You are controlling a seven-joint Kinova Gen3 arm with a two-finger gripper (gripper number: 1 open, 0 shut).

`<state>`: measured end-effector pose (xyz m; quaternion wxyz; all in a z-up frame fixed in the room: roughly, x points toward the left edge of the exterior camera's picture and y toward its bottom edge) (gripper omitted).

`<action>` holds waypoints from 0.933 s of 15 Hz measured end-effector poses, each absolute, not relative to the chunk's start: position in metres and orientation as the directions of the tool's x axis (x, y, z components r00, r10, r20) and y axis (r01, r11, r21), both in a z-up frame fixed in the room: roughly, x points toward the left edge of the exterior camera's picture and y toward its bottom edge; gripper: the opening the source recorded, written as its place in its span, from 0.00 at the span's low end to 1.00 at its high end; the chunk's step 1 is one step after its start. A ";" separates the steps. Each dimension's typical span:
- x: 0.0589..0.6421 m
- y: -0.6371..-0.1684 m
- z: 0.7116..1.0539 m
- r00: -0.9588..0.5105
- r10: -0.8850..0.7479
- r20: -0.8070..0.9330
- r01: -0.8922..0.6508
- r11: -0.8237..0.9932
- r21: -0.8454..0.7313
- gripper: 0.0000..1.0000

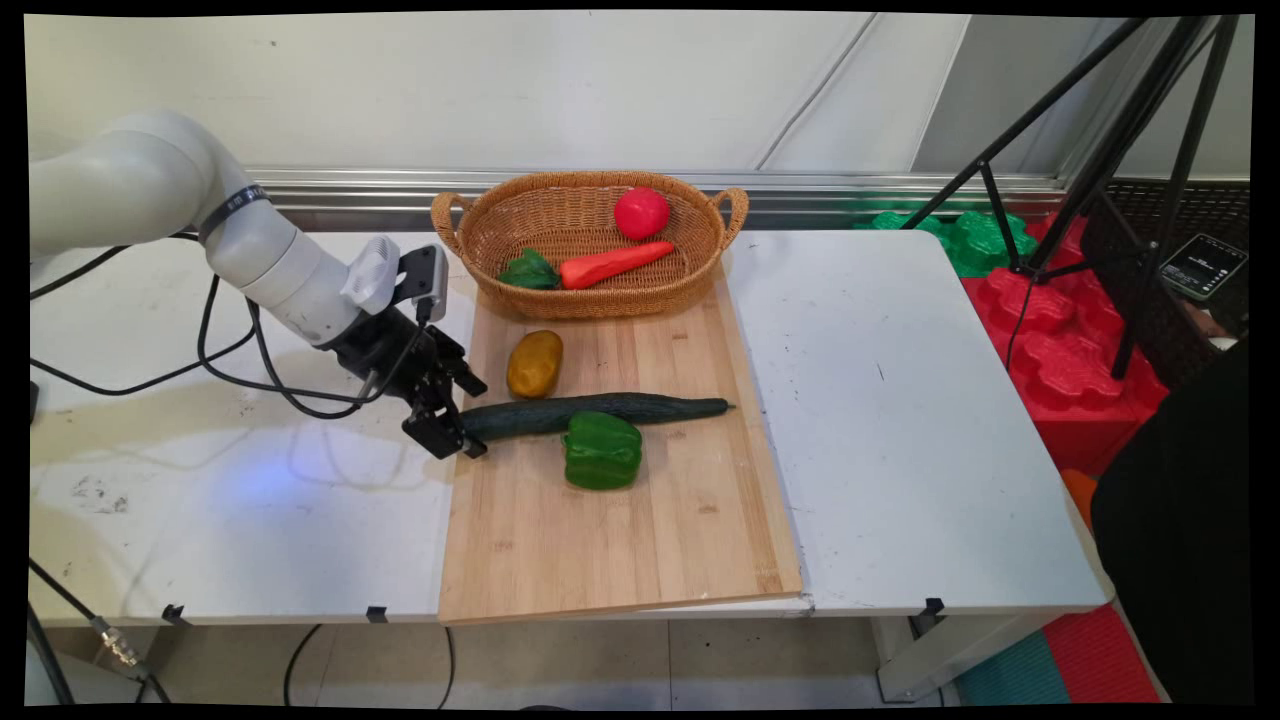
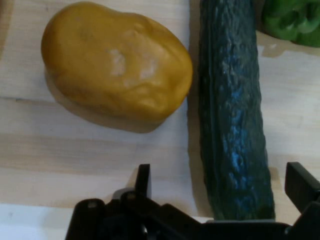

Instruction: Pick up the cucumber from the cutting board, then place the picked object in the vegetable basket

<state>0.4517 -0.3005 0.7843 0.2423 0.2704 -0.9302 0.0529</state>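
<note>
Cucumber [image 1: 597, 410] lying across a wooden board [image 1: 620, 520] on the white table [image 1: 900, 450], its left end between the spread fingers of the black hand [image 1: 462, 418], not gripped. A green pepper [image 1: 601, 451] touches it; a potato [image 1: 534, 363] sits just behind

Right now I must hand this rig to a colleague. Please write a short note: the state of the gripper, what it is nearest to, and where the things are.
Gripper: open, low at the left end of the cucumber, one finger on each side of it; jaws not closed on it.
Cucumber: lies across the cutting board.
Potato: on the board, just behind the cucumber, apart from it.
Green pepper: on the board, against the cucumber's near side.
Basket: at the board's far end, holding a tomato, a carrot and a small green vegetable.
Nothing is held.
</note>
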 end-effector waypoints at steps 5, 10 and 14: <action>0.455 -0.292 0.785 -0.740 -0.469 0.482 -0.525 0.851 0.022 0.00; 0.459 -0.287 0.788 -0.737 -0.463 0.492 -0.524 0.852 0.015 0.00; 0.462 -0.286 0.793 -0.733 -0.459 0.502 -0.526 0.850 0.008 0.00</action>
